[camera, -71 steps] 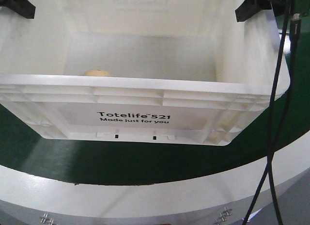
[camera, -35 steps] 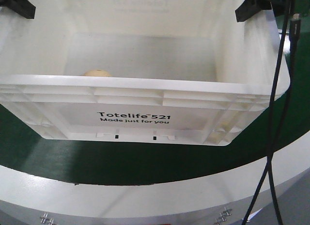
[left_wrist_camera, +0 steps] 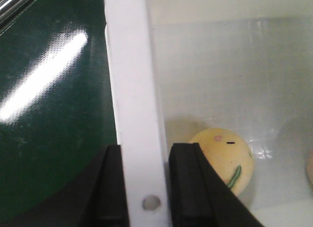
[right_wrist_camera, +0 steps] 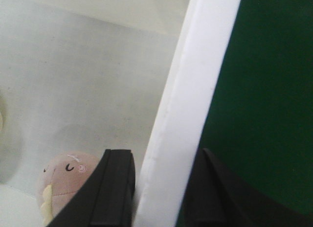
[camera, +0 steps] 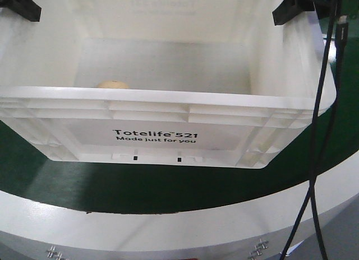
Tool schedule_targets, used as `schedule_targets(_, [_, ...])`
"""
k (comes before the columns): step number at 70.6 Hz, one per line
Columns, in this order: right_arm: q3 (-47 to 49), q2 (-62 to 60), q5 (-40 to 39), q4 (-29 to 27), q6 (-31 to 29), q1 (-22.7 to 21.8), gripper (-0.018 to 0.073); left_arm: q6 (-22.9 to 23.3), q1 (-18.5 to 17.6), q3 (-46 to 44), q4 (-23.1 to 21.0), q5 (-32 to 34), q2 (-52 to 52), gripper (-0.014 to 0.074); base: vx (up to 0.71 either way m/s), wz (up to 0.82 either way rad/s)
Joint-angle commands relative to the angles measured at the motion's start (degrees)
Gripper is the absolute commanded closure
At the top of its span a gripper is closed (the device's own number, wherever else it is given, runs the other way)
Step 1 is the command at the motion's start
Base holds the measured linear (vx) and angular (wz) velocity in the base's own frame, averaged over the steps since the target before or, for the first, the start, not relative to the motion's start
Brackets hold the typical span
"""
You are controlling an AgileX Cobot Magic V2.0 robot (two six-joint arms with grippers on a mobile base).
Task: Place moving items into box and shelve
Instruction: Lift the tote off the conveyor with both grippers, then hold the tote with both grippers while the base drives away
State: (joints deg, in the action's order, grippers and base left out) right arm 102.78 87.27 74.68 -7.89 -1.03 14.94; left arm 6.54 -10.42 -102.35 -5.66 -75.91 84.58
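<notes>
The left hand (left_wrist_camera: 145, 185) and right hand (right_wrist_camera: 161, 188) each pinch a side wall of the box (camera: 168, 100). It looks best to hold both sides together and level (moving items (left_wrist_camera: 222, 156) could roll inside).

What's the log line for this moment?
left jaws: gripping box rim | right jaws: gripping opposite rim | inside: cream item, tan item | stage: box held up off the table

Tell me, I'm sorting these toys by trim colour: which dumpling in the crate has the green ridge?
The cream-yellow dumpling beside the left gripper clamping the crate rim; the pink-tan dumpling by the right gripper has a pale yellow ridge.
</notes>
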Motion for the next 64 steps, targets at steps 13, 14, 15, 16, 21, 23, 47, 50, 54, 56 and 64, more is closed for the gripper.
schedule_targets(13, [2.66, -3.07, -1.12, -1.65, -1.95, 0.17, 0.0571, 0.08, -0.3, -2.69, -1.13, 4.56, -2.85, 0.0613, 0.0, 0.0])
schedule_targets(14, [2.66, -3.07, -1.12, -1.65, -1.95, 0.17, 0.0571, 0.08, -0.3, -2.69, -1.13, 4.56, -2.85, 0.0613, -0.01, 0.01])
schedule_targets(15, [2.66, -3.07, -1.12, -1.65, -1.95, 0.17, 0.0571, 0.08, -0.3, -2.69, -1.13, 4.56, -2.85, 0.0613, -0.01, 0.01])
schedule_targets(16, [2.66, -3.07, -1.12, -1.65, -1.95, 0.17, 0.0571, 0.08, -0.3, -2.69, -1.13, 4.56, -2.85, 0.0613, -0.02, 0.0])
schedule_targets(21, [2.66, -3.07, -1.12, -1.65, -1.95, 0.17, 0.0571, 0.08, -0.3, -2.69, -1.13, 4.56, -2.85, 0.0613, -0.03, 0.0])
schedule_targets(23, [2.66, -3.07, -1.12, -1.65, -1.95, 0.17, 0.0571, 0.08, -0.3, -2.69, -1.13, 4.56, -2.85, 0.0613, -0.04, 0.0])
schedule_targets(47, [2.66, -3.07, -1.12, -1.65, -1.95, 0.17, 0.0571, 0.08, -0.3, -2.69, -1.13, 4.56, -2.85, 0.0613, -0.1, 0.0])
schedule_targets(50, [2.66, -3.07, -1.12, -1.65, -1.95, 0.17, 0.0571, 0.08, -0.3, -2.69, -1.13, 4.56, -2.85, 0.0613, -0.17, 0.03])
schedule_targets(54, [2.66, -3.07, -1.12, -1.65, -1.95, 0.17, 0.0571, 0.08, -0.3, -2.69, -1.13, 4.56, -2.85, 0.0613, -0.18, 0.07])
schedule_targets(56, [2.66, -3.07, -1.12, -1.65, -1.95, 0.17, 0.0571, 0.08, -0.3, -2.69, -1.13, 4.56, -2.85, 0.0613, -0.18, 0.11])
schedule_targets(64, [2.66, -3.07, -1.12, -1.65, -1.95, 0.17, 0.0571, 0.08, -0.3, -2.69, -1.13, 4.56, -2.85, 0.0613, -0.18, 0.16])
